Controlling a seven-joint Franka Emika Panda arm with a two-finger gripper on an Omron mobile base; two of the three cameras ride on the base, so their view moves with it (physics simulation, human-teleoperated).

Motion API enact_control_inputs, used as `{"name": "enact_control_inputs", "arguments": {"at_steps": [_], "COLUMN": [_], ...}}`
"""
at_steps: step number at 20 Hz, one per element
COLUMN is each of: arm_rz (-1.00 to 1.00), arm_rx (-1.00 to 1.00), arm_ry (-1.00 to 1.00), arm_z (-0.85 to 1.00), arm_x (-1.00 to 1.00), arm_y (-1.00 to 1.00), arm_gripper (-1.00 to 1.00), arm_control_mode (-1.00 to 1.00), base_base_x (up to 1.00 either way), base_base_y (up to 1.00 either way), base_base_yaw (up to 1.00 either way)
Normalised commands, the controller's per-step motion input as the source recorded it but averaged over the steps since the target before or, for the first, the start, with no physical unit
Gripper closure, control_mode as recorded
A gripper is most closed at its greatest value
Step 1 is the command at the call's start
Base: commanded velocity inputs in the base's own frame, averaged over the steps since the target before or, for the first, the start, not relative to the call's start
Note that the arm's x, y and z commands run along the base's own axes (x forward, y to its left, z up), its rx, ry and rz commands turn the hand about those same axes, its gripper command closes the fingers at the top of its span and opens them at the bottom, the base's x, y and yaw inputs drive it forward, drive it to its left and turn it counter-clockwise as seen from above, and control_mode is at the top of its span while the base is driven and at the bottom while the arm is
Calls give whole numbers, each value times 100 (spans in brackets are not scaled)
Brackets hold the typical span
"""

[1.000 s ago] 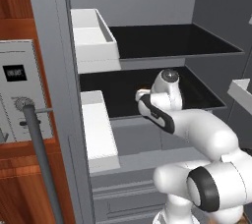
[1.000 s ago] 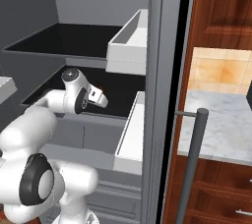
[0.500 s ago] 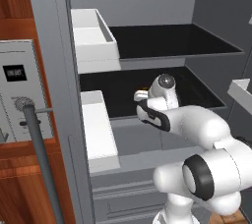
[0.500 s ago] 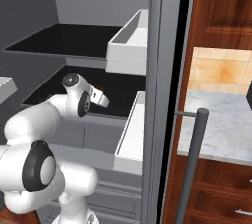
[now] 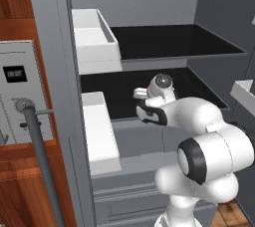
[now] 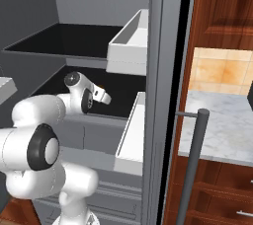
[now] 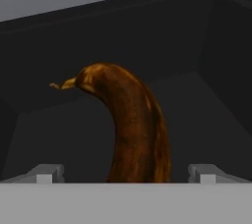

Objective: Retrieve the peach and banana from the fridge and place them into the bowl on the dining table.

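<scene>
— Grey fridge [image 5: 60, 17] standing open, black shelves inside, wood cabinets either side. What's at nine o'clock in the left base view?

— A white panel [image 5: 20, 91] set in the wood, with a grey bar handle [image 5: 42, 166] slanting down past it. Toward the middle, two white door bins [image 5: 94, 39], one above the other.

— And the arm?

— Reaching in over the lower shelf [image 5: 119, 91], wrist at about the centre of that view. From the right base view the wrist sits at nine o'clock, the bins at twelve to six, a marbled counter [image 6: 222, 120] at three.

— Gripper?

— In the hand view the gripper [image 7: 126, 174] is spread wide, holding nothing; one fingertip [image 7: 47, 173] at seven o'clock, the other at five.

— The banana?

— Dark brown banana [image 7: 133, 129] rises between the fingertips, its stem curling toward ten o'clock. Whether either tip touches it, I cannot tell
</scene>
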Motion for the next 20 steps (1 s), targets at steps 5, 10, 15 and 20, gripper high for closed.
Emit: {"name": "enact_control_inputs", "arguments": {"at_steps": [5,10,15,20], "arm_rz": [-4,-2,0,0], "arm_rx": [0,0,1,4], "arm_ry": [0,3,1,0], "arm_z": [-46,-58,-43,16], "arm_x": [31,-5,-94,-100], "arm_y": [0,0,0,-4], "arm_gripper": [-100,100,100,100], "arm_control_mode": [-100,-100,-100,-100], "base_base_x": [0,0,0,0], "base_base_y": [0,0,0,0], "base_base_yaw": [0,0,0,0]}}
